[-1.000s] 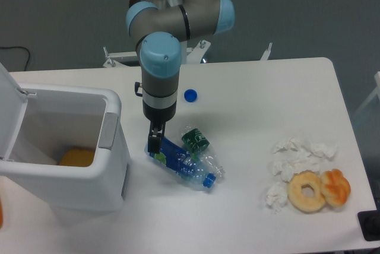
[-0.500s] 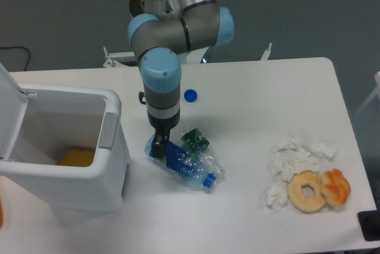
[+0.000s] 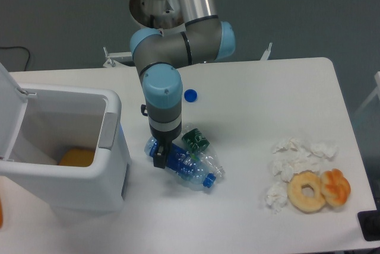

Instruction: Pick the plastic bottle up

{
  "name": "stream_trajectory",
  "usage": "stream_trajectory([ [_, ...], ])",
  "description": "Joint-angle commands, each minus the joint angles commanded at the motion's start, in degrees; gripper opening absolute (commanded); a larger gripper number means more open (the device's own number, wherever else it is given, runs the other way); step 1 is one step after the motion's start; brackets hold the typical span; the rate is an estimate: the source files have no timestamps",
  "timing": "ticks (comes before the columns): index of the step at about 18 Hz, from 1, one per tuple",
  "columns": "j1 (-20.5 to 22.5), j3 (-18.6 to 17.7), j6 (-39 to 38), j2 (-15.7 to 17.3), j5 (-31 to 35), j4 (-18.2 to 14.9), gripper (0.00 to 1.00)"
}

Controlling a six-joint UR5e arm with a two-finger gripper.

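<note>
Item 1, the plastic bottle (image 3: 189,168): clear, crumpled, lay on its side on the white table (image 3: 267,99), just right of the open bin. Base pointed up-left, blue cap down-right. A blue label wrapped its middle; no writing on it could be read, and the round mark was hidden under the tool. Lying flat and diagonal, it offered its width to a grasp from above, which probably explained the vertical approach.

Item 2, the gripper (image 3: 159,158): stood straight down over the base end of the bottle, its dark fingers above table level and over the bottle body. Whether the jaws had closed on the plastic could not be told; the wrist housing covered them. Judged stage: still lowering towards the bottle, lift not begun.

Item 3, small clear plastic item with dark green label (image 3: 195,139): touched the bottle's upper side, close to the fingers. White marks on the label were too small to read. It could be nudged or dragged during a lift.

Item 4, loose blue cap (image 3: 190,95): lay apart, behind the arm.

Item 5, white bin (image 3: 113,141): lid raised, an orange object (image 3: 77,158) in the bottom.

Item 6, crumpled tissues (image 3: 291,162), a doughnut (image 3: 307,191) and an orange-brown pastry (image 3: 336,186): grouped at the right, well apart from the bottle.
</note>
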Motion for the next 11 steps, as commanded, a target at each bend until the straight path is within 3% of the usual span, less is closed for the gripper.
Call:
stream_trajectory([
  [11,-0.1,1.8,0.0,-2.8,0.5,0.0,1.00],
])
